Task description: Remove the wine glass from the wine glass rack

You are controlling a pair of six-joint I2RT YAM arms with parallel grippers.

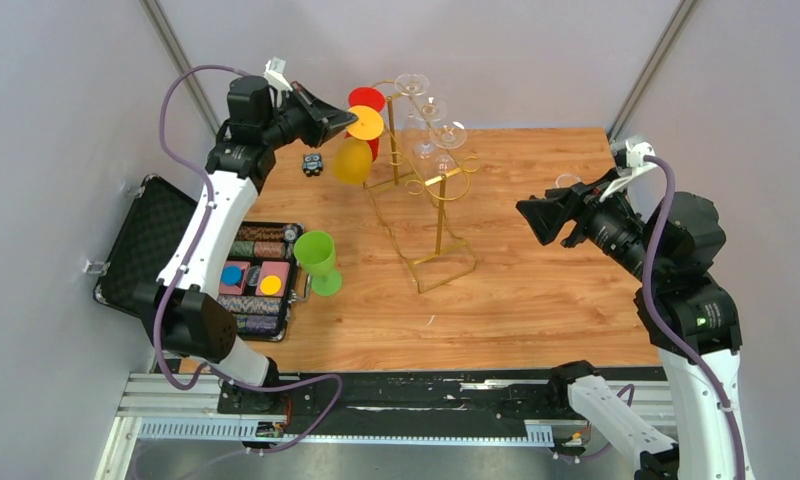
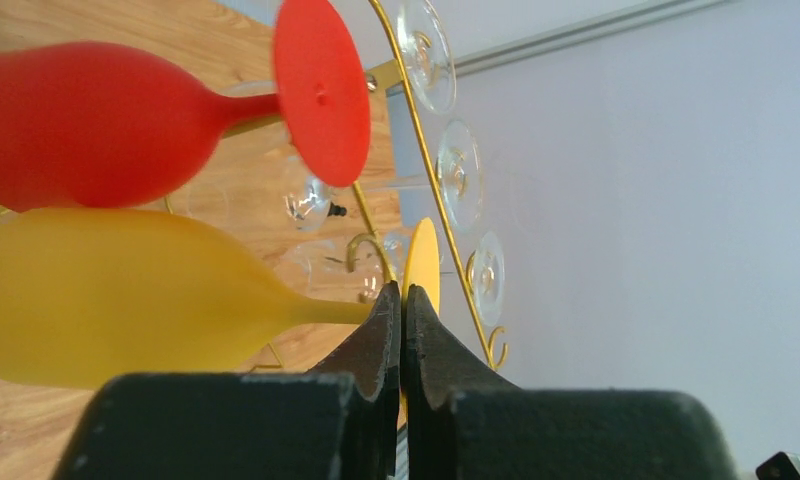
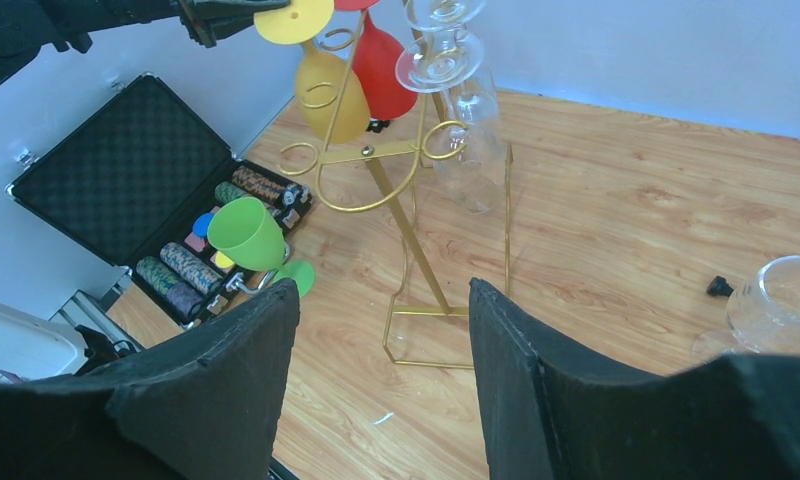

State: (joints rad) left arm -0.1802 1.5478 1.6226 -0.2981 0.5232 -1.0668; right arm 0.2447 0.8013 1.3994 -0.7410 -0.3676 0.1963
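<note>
The gold wine glass rack [image 1: 439, 215] [image 3: 406, 215] stands mid-table. A yellow wine glass [image 1: 353, 160] [image 2: 126, 295] [image 3: 331, 85] hangs bowl-down on its left arms. My left gripper [image 1: 351, 120] [image 2: 403, 295] is shut on the edge of the yellow glass's round foot [image 2: 423, 255]. A red wine glass [image 1: 367, 98] [image 2: 86, 125] hangs just behind it. Clear wine glasses [image 1: 431, 110] [image 3: 441, 60] hang on the rack's right side. My right gripper [image 1: 538, 218] [image 3: 381, 290] hovers open to the right of the rack, holding nothing.
A green wine glass [image 1: 316, 255] [image 3: 248, 232] stands upright beside an open black case [image 1: 166, 230] of poker chips at the left. A clear glass [image 3: 781, 300] stands on the table near the right arm. A small black object [image 1: 313, 163] sits behind the yellow glass.
</note>
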